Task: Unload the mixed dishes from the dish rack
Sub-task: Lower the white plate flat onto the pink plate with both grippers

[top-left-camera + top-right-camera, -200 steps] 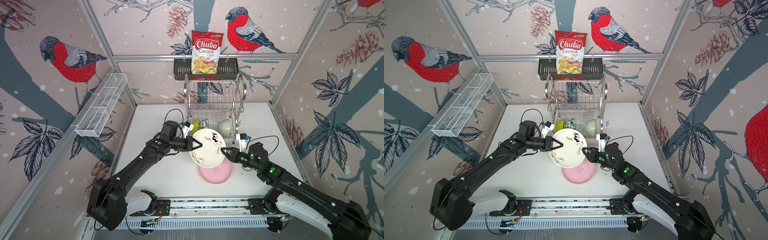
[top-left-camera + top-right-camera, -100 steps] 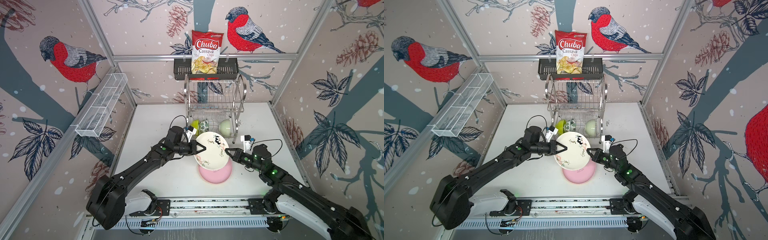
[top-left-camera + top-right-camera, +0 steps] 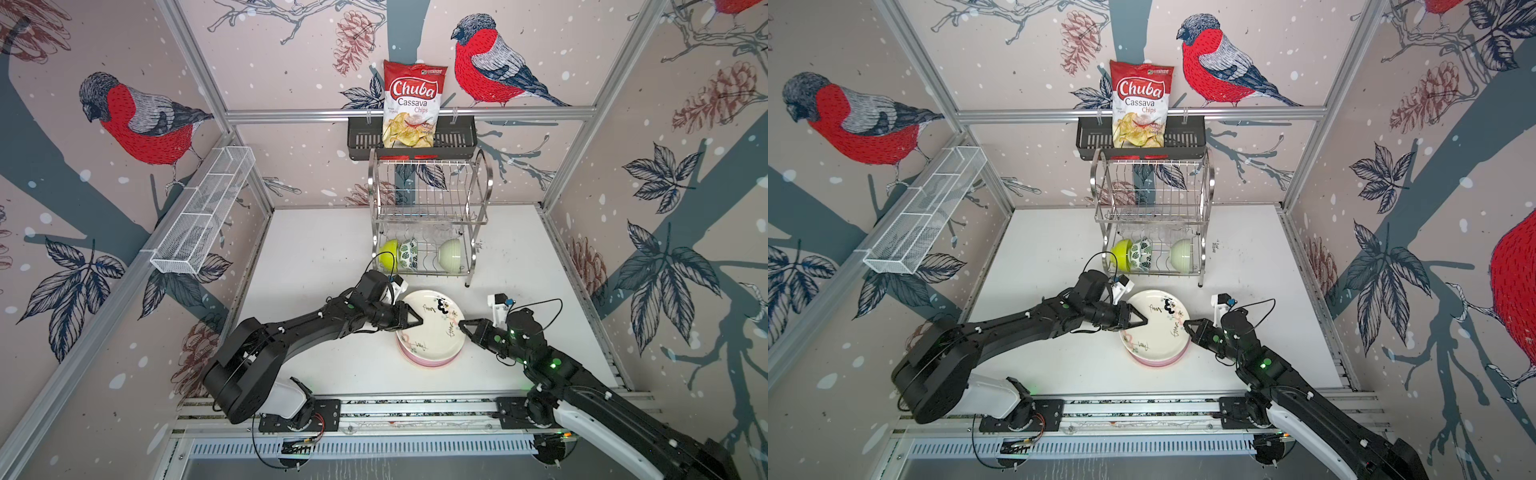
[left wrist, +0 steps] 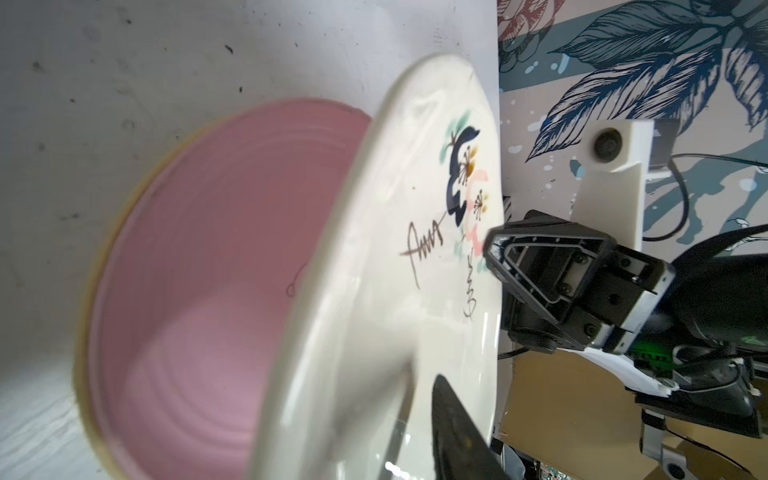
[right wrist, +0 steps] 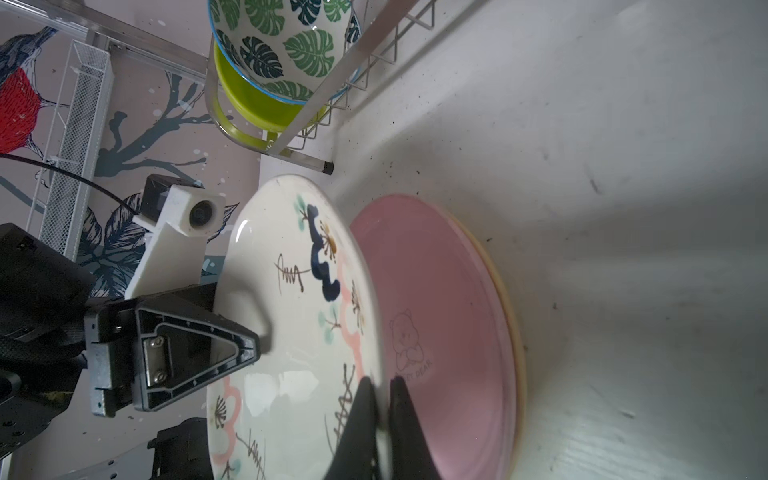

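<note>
Both top views: cream doodle plate (image 3: 428, 332) tilted over pink plate (image 3: 428, 363), dish rack (image 3: 430, 216) just behind pink plate, left gripper (image 3: 419, 323) and right gripper (image 3: 461, 326) either side. Left wrist: tan plate (image 4: 81, 345) rim beneath pink plate. Right wrist: right fingers (image 5: 359, 419) clamped on cream rim, left fingers (image 5: 247, 348) apart astride it.

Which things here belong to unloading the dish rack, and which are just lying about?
Job: dish rack, cream doodle plate, pink plate, lime bowl, leaf-print bowl, pale green bowl.
Lying about: chips bag, black basket, white mesh tray.
</note>
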Available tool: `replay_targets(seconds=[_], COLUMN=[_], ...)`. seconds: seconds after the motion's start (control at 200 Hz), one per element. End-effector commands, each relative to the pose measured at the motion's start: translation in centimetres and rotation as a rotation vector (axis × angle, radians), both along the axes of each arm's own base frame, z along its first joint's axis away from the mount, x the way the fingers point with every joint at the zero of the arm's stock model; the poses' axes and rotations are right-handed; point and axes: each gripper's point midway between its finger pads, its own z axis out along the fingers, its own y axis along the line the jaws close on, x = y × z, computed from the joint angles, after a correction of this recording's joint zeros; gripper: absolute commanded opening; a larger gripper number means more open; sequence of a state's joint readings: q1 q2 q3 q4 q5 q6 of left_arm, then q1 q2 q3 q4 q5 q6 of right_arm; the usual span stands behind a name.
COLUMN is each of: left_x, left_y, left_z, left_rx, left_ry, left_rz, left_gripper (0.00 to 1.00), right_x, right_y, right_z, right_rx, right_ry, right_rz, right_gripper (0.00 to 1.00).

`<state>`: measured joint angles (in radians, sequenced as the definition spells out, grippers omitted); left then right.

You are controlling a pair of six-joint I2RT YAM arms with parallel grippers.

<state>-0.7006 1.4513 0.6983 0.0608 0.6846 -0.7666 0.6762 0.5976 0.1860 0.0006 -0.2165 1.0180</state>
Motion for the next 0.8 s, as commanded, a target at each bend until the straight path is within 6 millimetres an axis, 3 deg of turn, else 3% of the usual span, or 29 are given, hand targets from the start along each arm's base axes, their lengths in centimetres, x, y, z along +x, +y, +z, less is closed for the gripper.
replay_targets(seconds=[0.0,0.25,0.445,0.59,0.625,0.64,0.795], left_x=[0.6,0.1,0.3,0.2,0.2,0.2,0.6], left_y=[-1.4,-1.6,-1.5,-1.3,-1.3,-1.3,-1.0], left_z=[1.0,-2.4,-2.8,-3.1,-3.1,-3.2,-3.0], left_rx=[-0.074,-0.027,-0.014,0.006,0.01,0.014,0.042], left_ry=[-0.096,-0.015,-0.024,-0.023,-0.024,-0.023,-0.043], left_rz=[-0.062,-0.098,-0.097,-0.1,-0.102,-0.101,-0.092], left_gripper=[0.4,0.42,0.63,0.69,0.92,0.96,0.96], right_x=[0.0,-0.1,-0.1,-0.1,-0.2,-0.2,-0.3], right_y=[0.5,-0.8,-2.1,-2.8,-2.8,-2.9,-3.1], right_z=[0.8,-1.4,-3.2,-3.7,-3.7,-3.8,-4.5], right_rx=[0.047,0.003,0.0,0.007,0.006,0.004,-0.023], right_ry=[-0.026,-0.002,0.0,-0.003,-0.003,-0.002,0.009], right_rz=[0.012,-0.04,-0.108,-0.138,-0.139,-0.139,-0.138], right_gripper=[0.0,0.0,0.0,0.0,0.0,0.0,0.0])
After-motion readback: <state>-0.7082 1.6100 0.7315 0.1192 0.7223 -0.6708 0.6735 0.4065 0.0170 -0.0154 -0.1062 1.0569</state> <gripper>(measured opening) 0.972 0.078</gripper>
